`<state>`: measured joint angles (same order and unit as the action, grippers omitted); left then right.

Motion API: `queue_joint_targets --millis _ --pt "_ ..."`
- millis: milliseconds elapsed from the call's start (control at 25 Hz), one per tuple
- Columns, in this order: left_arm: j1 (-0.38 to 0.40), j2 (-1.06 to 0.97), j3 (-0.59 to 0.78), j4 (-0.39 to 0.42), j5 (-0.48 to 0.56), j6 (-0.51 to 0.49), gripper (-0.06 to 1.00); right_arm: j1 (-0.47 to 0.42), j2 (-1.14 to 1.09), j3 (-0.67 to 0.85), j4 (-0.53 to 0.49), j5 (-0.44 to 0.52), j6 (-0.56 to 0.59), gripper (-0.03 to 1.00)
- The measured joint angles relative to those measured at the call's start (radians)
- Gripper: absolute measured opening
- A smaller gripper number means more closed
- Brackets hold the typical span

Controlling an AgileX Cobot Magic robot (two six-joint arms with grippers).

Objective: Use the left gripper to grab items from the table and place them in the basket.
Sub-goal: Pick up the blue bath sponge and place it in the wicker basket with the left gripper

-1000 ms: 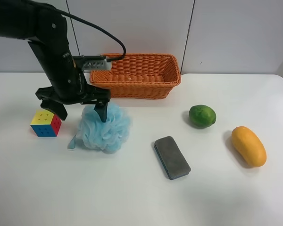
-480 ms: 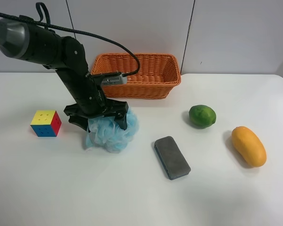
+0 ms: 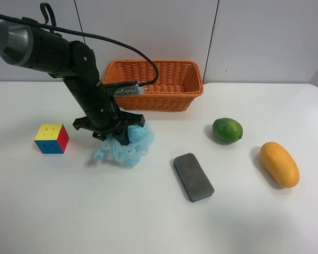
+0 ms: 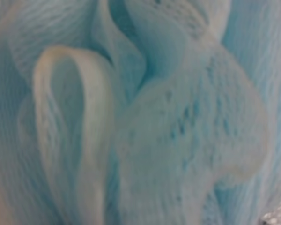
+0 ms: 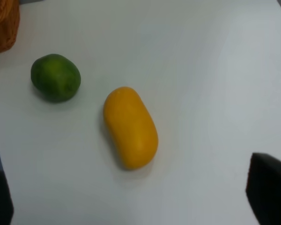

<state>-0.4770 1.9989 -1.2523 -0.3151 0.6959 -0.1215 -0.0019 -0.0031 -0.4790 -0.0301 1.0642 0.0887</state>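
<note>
My left gripper (image 3: 114,133) is pressed down into the light-blue bath pouf (image 3: 126,149) on the white table (image 3: 148,222), with its fingers closed in on the mesh. The pouf fills the left wrist view (image 4: 140,112), so the fingers are hidden there. The wicker basket (image 3: 153,100) stands just behind the gripper and looks empty. The puzzle cube (image 3: 51,138) lies beside the arm, apart from it. My right gripper (image 5: 133,194) is open and empty, its fingers wide apart above the table near the mango (image 5: 130,127).
The grey sponge (image 3: 193,177) lies mid-table, the green fruit (image 3: 227,130) and the mango (image 3: 279,164) further towards the exterior high view's right. The fruit (image 5: 55,77) and a basket corner (image 5: 2,23) show in the right wrist view.
The left arm swung right and came down onto the pouf. Its spread fingers then closed in, squashing the pouf smaller. The other items have not moved.
</note>
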Motion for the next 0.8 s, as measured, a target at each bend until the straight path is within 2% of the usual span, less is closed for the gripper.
queue_joint_targets --millis 520,800 --pt "0.000 -0.085 0.000 0.010 0.009 0.000 0.27 0.000 0.000 0.000 0.000 0.000 0.000 0.99" --pt "0.000 -0.194 0.000 0.018 0.076 -0.003 0.27 0.000 0.000 0.000 0.000 0.000 0.000 0.99"
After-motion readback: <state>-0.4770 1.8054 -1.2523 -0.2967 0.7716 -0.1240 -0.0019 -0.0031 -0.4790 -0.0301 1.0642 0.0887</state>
